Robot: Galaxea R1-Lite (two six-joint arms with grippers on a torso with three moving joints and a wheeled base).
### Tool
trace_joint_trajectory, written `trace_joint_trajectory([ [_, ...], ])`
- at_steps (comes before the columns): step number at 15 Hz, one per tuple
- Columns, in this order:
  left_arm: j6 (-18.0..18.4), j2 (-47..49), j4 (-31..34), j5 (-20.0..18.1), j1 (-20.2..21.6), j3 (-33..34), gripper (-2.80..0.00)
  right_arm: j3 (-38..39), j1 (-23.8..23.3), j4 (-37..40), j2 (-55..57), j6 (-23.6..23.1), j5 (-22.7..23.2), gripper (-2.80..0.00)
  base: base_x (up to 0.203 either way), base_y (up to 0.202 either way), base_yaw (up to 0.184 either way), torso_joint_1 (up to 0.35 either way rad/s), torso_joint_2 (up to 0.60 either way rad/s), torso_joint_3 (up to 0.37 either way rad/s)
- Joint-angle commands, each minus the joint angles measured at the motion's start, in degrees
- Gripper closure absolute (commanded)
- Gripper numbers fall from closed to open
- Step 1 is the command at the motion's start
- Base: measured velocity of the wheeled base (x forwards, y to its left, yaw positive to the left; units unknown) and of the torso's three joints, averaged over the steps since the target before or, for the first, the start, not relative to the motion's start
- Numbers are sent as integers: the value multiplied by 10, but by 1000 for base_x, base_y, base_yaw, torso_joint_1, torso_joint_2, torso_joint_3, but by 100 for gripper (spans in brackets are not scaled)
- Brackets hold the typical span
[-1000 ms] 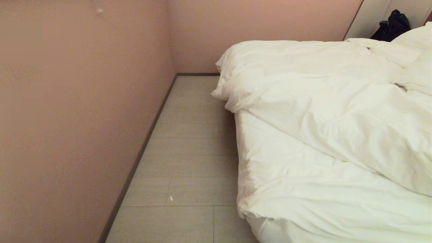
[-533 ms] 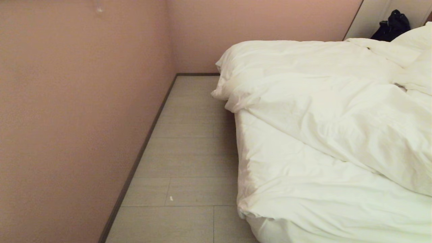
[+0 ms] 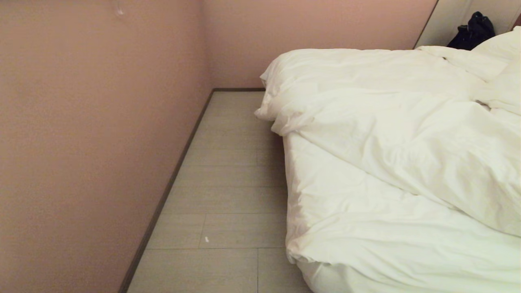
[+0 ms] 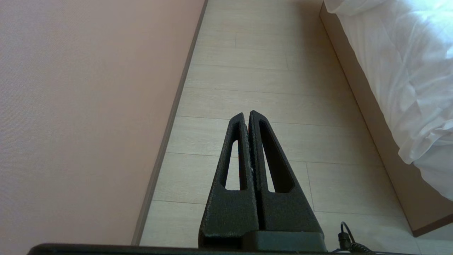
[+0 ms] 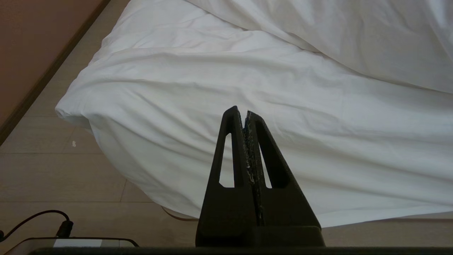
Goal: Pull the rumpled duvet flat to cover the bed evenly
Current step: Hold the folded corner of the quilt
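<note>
The white duvet (image 3: 407, 122) lies rumpled on the bed (image 4: 371, 117), with a thick fold running slantwise across it and a bunched corner hanging over the far left edge. Flatter white bedding (image 3: 366, 232) covers the near part; I cannot tell whether it is duvet or sheet. Neither arm shows in the head view. My left gripper (image 4: 247, 113) is shut and empty above the floor beside the bed base. Shut and empty too, my right gripper (image 5: 240, 109) points at the draped near corner of the bedding (image 5: 177, 106), apart from it.
A pink wall (image 3: 81, 142) runs along the left, leaving a narrow strip of pale plank floor (image 3: 228, 183) between it and the bed. A pillow (image 3: 500, 42) and a dark bag (image 3: 472, 30) sit at the far right. A black cable (image 5: 35, 216) lies near the right wrist.
</note>
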State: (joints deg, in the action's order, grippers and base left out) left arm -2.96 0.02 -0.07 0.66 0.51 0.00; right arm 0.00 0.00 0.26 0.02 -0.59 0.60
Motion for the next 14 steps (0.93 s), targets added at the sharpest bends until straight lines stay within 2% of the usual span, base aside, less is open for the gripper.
trace_joint_trajectory([
  [1,1,0,0,0,0,0,0,0,0,0,0,0,0,0,0,0,0,0,0,0],
  [6,0,0,0,1,0,0,0,0,0,0,0,0,0,0,1,-29,3,1,1,0],
  [14,0,0,0,0,0,0,0,0,0,0,0,0,0,0,0,-192,2,3,0,3],
])
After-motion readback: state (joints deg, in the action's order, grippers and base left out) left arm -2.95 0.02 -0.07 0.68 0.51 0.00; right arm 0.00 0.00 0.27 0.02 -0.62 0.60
